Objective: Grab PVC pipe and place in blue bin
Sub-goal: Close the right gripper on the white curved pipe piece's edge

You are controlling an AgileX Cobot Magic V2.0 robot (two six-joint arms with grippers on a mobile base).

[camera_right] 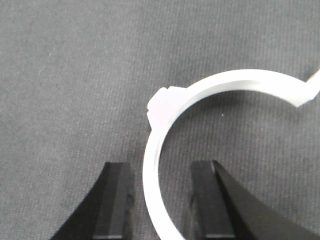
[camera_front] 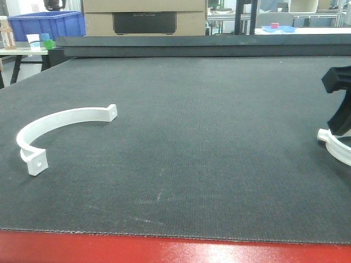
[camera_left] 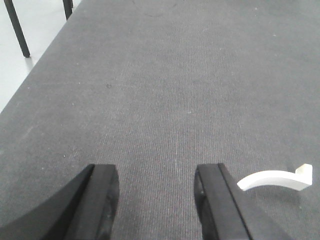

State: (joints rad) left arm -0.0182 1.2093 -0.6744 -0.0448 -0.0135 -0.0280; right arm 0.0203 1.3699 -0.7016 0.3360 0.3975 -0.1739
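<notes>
Two white curved PVC pieces lie on the dark grey mat. One PVC arc (camera_front: 60, 121) is at the left and also shows at the right edge of the left wrist view (camera_left: 276, 180). The other PVC arc (camera_front: 335, 147) is at the right edge. My right gripper (camera_front: 341, 118) is open and low over it. In the right wrist view its jaws (camera_right: 162, 200) stand either side of the arc's band (camera_right: 215, 85), apart from it. My left gripper (camera_left: 157, 200) is open and empty over bare mat, left of the first arc. A blue bin (camera_front: 46, 23) stands far back left.
The mat (camera_front: 192, 137) has a red front edge (camera_front: 175, 249). A side table at back left holds a cup (camera_front: 33, 41) and a bottle (camera_front: 6, 32). A cardboard-coloured box (camera_front: 143, 17) and a small blue tray (camera_front: 278, 28) stand behind the table.
</notes>
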